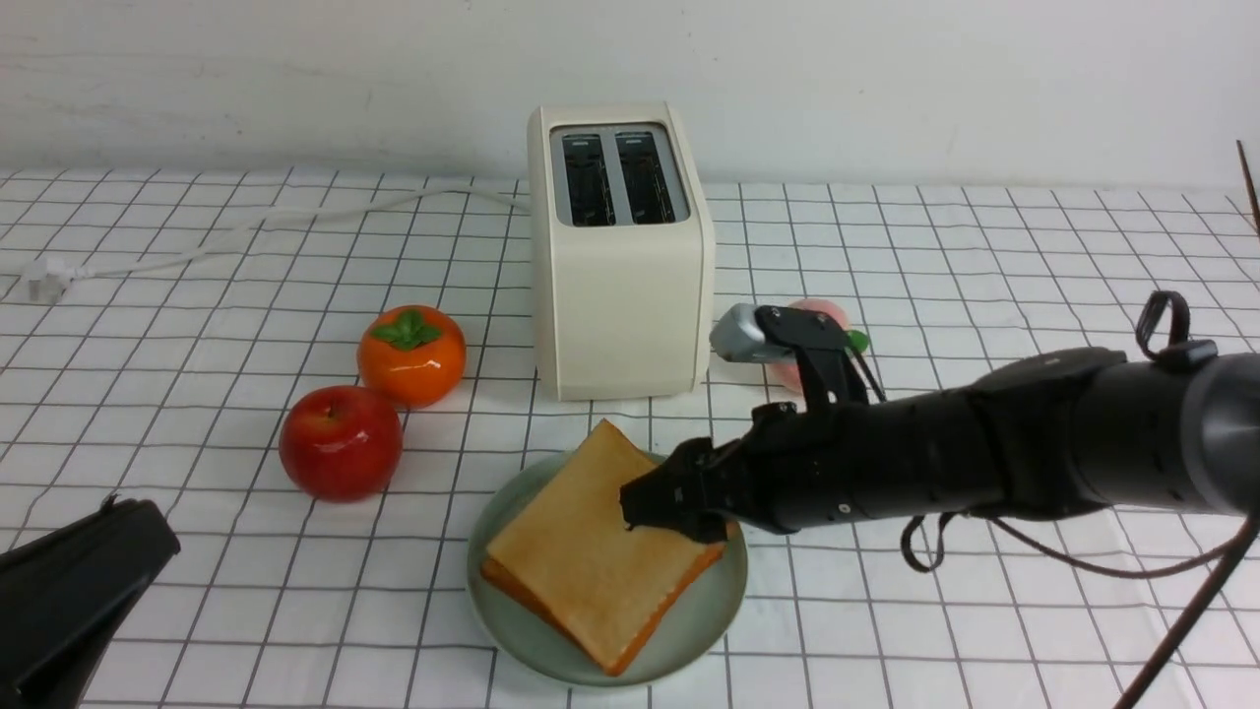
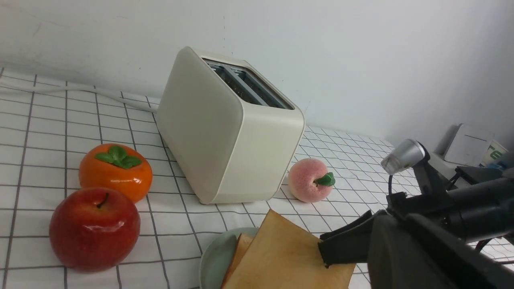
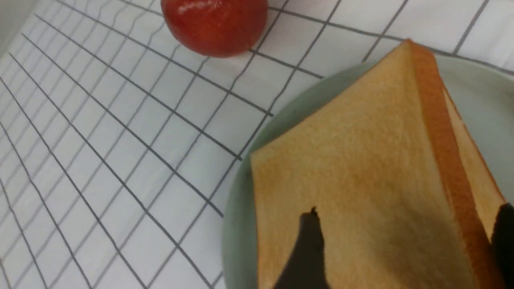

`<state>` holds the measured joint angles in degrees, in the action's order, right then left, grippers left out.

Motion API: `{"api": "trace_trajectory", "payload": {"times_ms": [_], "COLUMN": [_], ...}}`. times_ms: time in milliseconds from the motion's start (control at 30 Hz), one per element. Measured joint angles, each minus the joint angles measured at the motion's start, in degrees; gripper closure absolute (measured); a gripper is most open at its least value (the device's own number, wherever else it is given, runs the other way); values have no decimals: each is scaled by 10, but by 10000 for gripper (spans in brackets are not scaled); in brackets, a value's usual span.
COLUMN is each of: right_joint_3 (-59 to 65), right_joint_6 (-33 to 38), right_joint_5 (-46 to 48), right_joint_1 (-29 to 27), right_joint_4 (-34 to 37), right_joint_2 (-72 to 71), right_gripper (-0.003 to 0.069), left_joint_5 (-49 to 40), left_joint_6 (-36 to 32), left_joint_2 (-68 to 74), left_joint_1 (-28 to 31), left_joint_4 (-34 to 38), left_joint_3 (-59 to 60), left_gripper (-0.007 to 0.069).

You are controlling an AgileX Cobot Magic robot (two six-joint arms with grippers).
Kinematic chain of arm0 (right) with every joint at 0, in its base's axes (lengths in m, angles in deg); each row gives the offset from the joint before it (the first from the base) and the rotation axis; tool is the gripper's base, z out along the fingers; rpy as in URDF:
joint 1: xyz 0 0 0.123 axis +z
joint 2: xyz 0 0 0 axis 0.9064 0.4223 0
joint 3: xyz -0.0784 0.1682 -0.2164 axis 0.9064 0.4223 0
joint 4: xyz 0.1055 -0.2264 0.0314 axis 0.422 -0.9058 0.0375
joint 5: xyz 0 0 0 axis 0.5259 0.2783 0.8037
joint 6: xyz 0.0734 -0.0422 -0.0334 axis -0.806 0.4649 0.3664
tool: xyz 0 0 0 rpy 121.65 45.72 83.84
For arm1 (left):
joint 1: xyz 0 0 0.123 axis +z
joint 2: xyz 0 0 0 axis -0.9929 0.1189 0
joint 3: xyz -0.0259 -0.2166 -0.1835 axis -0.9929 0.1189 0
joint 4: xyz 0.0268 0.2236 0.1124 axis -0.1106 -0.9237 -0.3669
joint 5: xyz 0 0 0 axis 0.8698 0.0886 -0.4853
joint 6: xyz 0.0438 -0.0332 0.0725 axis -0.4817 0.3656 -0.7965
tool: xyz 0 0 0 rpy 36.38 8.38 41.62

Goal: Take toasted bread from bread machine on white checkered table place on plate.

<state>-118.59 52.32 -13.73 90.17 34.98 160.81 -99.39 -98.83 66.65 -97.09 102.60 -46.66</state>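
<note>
Evidently the toasted bread's (image 1: 571, 561) edge lies within the parted right gripper (image 1: 635, 512).

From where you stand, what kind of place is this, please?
Probably a staged breakfast table in a lab: a toaster and toast on a plate, over a checkered cloth before a bare white wall.

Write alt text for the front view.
Two toast slices lie stacked on a green plate, the right gripper open at their edge. Behind stands an empty cream toaster, a red apple and a persimmon to its left.
</note>
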Motion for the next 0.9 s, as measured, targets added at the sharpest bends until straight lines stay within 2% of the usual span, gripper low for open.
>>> {"api": "trace_trajectory", "payload": {"times_ms": [67, 133, 167, 200, 267, 300, 333, 367, 400, 433, 467, 533, 567, 633, 800, 900], "right_joint_3": [0, -4, -8, -10, -25, -26, -41, -47, -61, -71, -74, -79, -79, -79, -51, -7], "right_joint_6": [-28, -64, -99, -106, -220, -230, -337, -375, -466, -530, -578, -678, -678, -756, -824, -848], "right_joint_5": [-21, -30, -31, -29, 1, 10, 53, 80, 122, 165, 185, 248, 253, 313, 388, 403], "right_joint_1": [0, 0, 0, 0, 0, 0, 0, 0, 0, 0, 0, 0, 0, 0, 0, 0], "right_joint_4": [-60, -120, -158, -173, -276, -295, -376, -418, -481, -542, -572, -658, -666, -745, -828, -839], "right_joint_2": [-21, -46, -62, -68, -115, -119, -150, -166, -189, -213, -224, -265, -269, -323, -440, -514], "right_gripper": [39, 41, 55, 59, 131, 139, 221, 253, 338, 403, 443, 577, 589, 666, 675, 672], "left_joint_5": [0, 0, 0, 0, 0, 0, 0, 0, -1, -1, -1, -5, -6, -18, -24, -24], "left_joint_6": [0, 0, 0, 0, 0, 0, 0, 0, 0, 0, 0, 0, 0, 0, 0, 0], "left_joint_2": [0, 0, 0, 0, 0, 0, 0, 0, 0, 0, 0, -1, -2, -10, -31, -32], "left_joint_1": [0, 0, 0, 0, 0, 0, 0, 0, 0, 0, 0, 0, 0, 0, 0, 0], "left_joint_4": [0, 0, 0, 0, 0, 0, 0, 0, 0, 0, 0, -1, -1, -4, -5, -5], "left_joint_3": [0, 0, 0, 0, 0, 0, 0, 0, 0, 0, 0, 0, 0, 0, 0, 0], "left_gripper": [603, 603, 601, 601, 599, 598, 599, 599, 600, 610, 622, 638, 638, 638, 638, 638]}}
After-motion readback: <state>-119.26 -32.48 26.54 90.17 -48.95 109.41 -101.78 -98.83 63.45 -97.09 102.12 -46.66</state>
